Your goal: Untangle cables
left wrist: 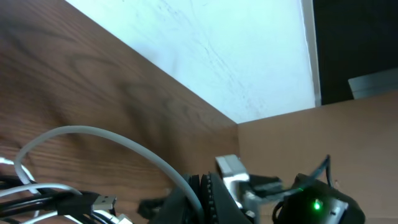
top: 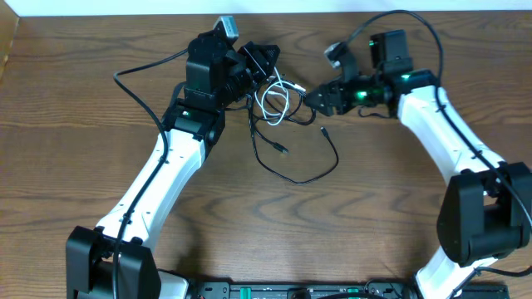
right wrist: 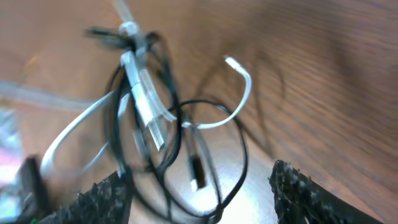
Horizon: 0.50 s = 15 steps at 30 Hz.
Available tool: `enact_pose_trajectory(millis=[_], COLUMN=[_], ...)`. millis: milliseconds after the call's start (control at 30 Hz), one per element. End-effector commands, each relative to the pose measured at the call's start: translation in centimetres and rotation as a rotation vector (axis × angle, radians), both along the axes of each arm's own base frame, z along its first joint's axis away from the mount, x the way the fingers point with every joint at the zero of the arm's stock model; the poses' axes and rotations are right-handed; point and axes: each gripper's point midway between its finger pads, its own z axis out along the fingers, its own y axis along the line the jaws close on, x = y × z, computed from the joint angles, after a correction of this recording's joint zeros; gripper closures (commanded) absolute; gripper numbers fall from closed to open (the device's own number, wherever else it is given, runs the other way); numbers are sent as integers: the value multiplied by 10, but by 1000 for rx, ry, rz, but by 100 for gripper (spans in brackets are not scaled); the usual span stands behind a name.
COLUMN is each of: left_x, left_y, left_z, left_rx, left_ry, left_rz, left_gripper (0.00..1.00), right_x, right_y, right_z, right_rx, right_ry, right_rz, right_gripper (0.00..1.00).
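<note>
Left gripper [top: 260,63] jaws closed at tangle's top edge; white cable [top: 273,101] tangled with black cable [top: 309,175]; right gripper [top: 311,96] jaws open, facing tangle

You get bright, even light over the table [top: 83,166], shadows on it faint. Your right wrist view is motion-blurred, the white cable [right wrist: 146,112] above the table streaked; left wrist looks sharper.

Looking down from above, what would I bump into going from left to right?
First the left arm → left fingers → white cable → right fingers → right arm. The black cable spreads across several of these, so it has no clear place.
</note>
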Motion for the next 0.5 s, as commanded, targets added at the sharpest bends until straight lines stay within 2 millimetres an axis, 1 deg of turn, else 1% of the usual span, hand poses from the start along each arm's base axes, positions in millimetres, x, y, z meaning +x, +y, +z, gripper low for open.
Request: enact_pose_trajectory(millis=[0, 100, 167, 200, 267, 367, 400, 467], left_x=[0, -1, -2, -2, -3, 0, 2, 1], left_y=[4, 3, 1, 0, 1, 13, 25, 38], left_z=[14, 14, 14, 15, 16, 35, 51, 70], left_rx=[-29, -35, -38, -46, -57, -73, -86, -99], left_ry=[-14, -10, -8, -3, 1, -53, -100, -152], left_rz=[21, 15, 7, 3, 6, 32, 55, 78], left_gripper=[93, 93, 93, 93, 93, 93, 93, 93], right_x=[10, 18, 25, 29, 32, 35, 35, 32], right_y=[9, 14, 12, 7, 1, -16, -24, -32], right_z=[-29, -47, -57, -65, -73, -90, -97, -108], right_rx=[-90, -104, -114, -128, -150, -208, -230, -251], right_ry=[68, 122, 146, 165, 180, 202, 219, 250], right_rz=[-137, -240, -304, -358, -403, -459, -475, -485], right_gripper=[34, 35, 35, 35, 35, 36, 36, 37])
